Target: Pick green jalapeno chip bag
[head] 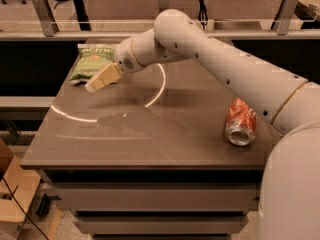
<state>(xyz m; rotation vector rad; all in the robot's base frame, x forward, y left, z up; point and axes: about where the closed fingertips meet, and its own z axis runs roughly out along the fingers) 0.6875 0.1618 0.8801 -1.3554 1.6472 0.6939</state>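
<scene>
One gripper (pixel 96 84) beside green bag (pixel 89 64), brown table (pixel 150 141)

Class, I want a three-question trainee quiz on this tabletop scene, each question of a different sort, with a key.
1. True or false: the red can stands upright on the table.
2. Which is the pincer closest to? A) the red can B) the green chip bag C) the table's front edge
3. Fill in: seen from the camera, the green chip bag lies at the table's far ____ corner.

Key: 1 false, the can lies on its side; 2 B; 3 left.
</scene>
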